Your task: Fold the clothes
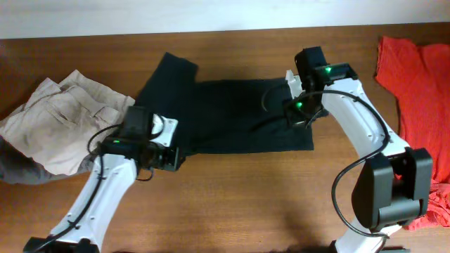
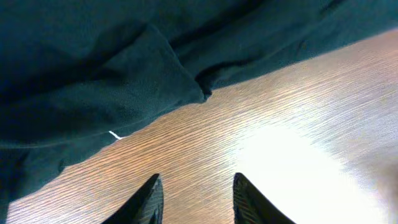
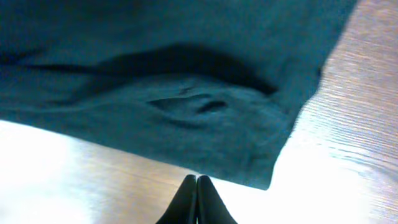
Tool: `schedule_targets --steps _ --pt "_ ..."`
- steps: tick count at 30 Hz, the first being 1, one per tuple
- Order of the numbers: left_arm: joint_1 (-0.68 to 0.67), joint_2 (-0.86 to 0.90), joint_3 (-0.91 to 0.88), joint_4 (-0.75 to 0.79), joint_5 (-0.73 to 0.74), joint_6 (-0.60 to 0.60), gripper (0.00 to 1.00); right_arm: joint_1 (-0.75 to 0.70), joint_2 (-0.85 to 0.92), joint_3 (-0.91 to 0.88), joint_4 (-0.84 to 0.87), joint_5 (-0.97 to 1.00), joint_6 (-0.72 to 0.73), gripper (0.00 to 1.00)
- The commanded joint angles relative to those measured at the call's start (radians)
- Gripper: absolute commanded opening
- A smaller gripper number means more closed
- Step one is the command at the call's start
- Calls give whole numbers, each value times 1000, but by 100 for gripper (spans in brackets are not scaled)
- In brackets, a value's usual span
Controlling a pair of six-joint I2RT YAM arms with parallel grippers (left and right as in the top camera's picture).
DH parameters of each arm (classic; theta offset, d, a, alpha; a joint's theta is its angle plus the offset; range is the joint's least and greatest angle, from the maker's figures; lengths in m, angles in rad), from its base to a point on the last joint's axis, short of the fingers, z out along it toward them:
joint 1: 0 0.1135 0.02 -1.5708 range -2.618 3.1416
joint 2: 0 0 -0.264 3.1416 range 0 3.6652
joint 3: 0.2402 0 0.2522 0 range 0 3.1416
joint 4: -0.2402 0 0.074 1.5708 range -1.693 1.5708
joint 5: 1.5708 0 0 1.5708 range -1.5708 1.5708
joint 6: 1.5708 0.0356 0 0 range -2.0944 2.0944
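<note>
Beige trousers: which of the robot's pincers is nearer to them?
Left. The left pincer is close beside the beige trousers, at the black T-shirt's edge; the right pincer is at the shirt's far side, well away.

Table (image 1: 232,197) — T-shirt (image 1: 225,116), trousers (image 1: 56,123), red garments (image 1: 422,77).

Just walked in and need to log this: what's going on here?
Two robot arms are working on a black T-shirt spread on the table. The left gripper sits by its lower-left edge, jaws apart over wood, holding nothing. The right gripper is shut beside the shirt's right edge, no cloth in it. Beige trousers and red garments lie aside.
</note>
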Motion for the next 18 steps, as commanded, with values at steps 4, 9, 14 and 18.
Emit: schedule_targets --steps 4,9,14,18 --pt "-59 27 18 34 -237 74 19 1 -18 29 -18 -154 8 4" --pt "-59 101 18 93 -236 136 2 1 -18 29 -8 -203 8 4" --pt "-74 163 18 121 -234 198 0 1 -18 29 -8 -203 8 4" --pt "-74 196 18 168 -258 205 0 1 -18 29 -7 -203 8 4"
